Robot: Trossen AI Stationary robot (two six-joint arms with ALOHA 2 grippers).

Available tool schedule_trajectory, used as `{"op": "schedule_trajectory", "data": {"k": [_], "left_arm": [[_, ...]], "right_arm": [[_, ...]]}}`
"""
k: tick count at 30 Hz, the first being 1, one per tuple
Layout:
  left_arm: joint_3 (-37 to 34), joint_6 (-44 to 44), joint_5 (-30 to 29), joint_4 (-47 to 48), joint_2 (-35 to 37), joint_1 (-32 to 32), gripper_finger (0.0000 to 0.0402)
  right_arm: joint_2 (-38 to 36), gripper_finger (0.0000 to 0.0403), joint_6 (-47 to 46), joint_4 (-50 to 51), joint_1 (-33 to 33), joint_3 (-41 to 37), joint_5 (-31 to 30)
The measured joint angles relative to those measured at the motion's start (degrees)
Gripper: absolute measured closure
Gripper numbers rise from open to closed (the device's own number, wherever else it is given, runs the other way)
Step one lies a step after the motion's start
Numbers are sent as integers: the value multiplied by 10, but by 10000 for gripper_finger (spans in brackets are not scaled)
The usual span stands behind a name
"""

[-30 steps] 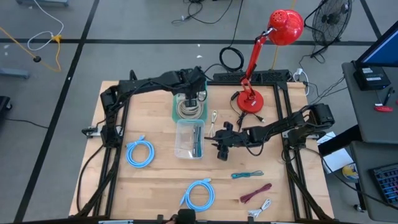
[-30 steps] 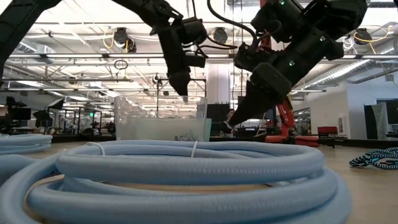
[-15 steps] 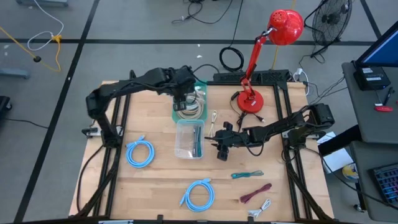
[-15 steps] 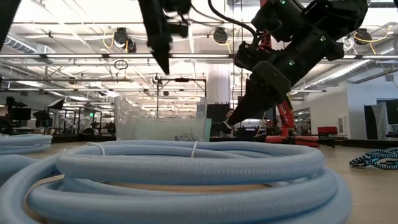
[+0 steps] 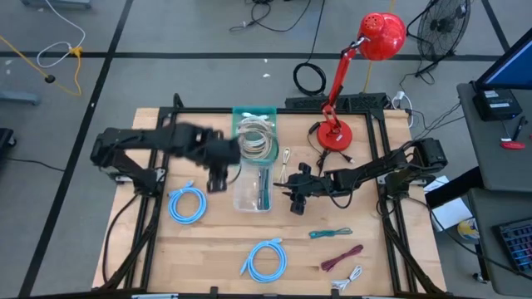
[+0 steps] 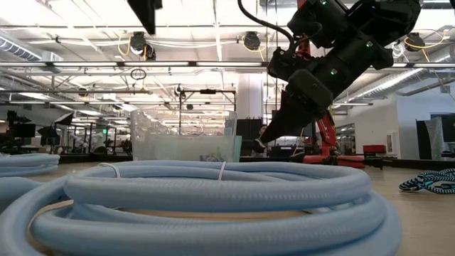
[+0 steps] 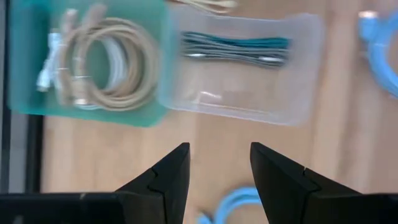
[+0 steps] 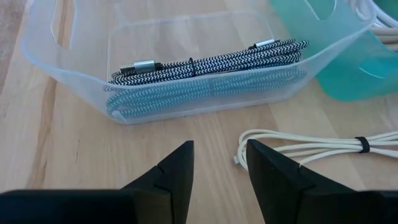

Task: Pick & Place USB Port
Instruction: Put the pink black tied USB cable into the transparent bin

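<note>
High view: wooden table (image 5: 208,241), red lamp (image 5: 366,66); left gripper (image 5: 218,178) and right gripper (image 5: 295,199) both parted, empty.

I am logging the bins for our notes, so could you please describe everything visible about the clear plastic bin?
The clear, rectangular plastic bin sits upright and open-topped on the wooden table, one end close against the teal plastic bin; whether they touch is unclear. Its walls are translucent with rounded corners. Inside lie two bundled braided cables, one black-and-white, one teal. No end effector touches it.
</note>
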State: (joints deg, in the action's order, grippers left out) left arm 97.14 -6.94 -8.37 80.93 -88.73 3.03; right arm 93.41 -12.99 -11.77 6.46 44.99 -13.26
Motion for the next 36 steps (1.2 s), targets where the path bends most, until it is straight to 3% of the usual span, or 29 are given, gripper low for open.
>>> {"op": "schedule_trajectory", "data": {"k": [4,8,15,21,25,31,36], "left_arm": [[-20,-64,-17,1,1,89,229],[-56,-143,-70,-4,1,165,229],[-151,-275,-231,-16,0,262,229],[-241,-363,-363,-87,0,291,229],[-298,-425,-439,-114,0,300,229],[-370,-496,-482,-125,0,300,229],[-396,-507,-490,-156,0,300,229]], "right_arm": [[0,264,0,1,0,0,0],[0,264,-31,13,0,0,-1],[0,264,-102,48,-23,0,-18],[-16,264,-114,111,-35,-1,-15],[-80,264,-107,224,-39,0,-15],[-241,264,-111,391,-23,0,-14],[-341,264,-142,429,43,-12,76]]}}
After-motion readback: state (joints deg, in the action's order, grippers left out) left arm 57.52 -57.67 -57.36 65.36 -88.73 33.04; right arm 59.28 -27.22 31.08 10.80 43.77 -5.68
